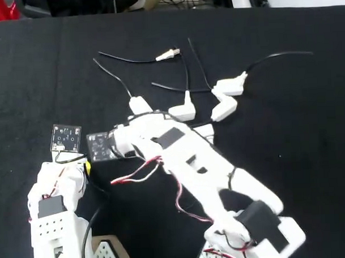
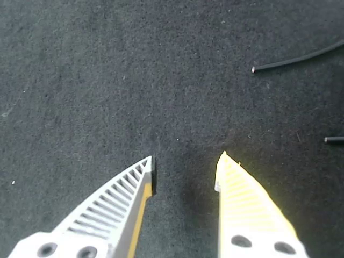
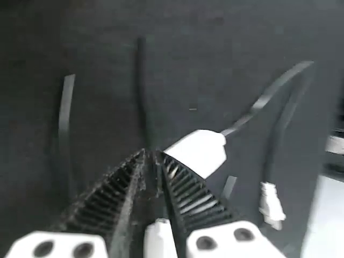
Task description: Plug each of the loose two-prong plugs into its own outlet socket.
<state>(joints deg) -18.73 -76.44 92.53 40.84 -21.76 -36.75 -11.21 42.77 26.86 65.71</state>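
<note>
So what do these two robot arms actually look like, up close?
The left arm and right arm are blocky white plastic with black motor blocks. Red and white wires loop along the right one. The left end effector and right end effector each have two tapering ribbed fingers; one left finger is pale yellow.
</note>
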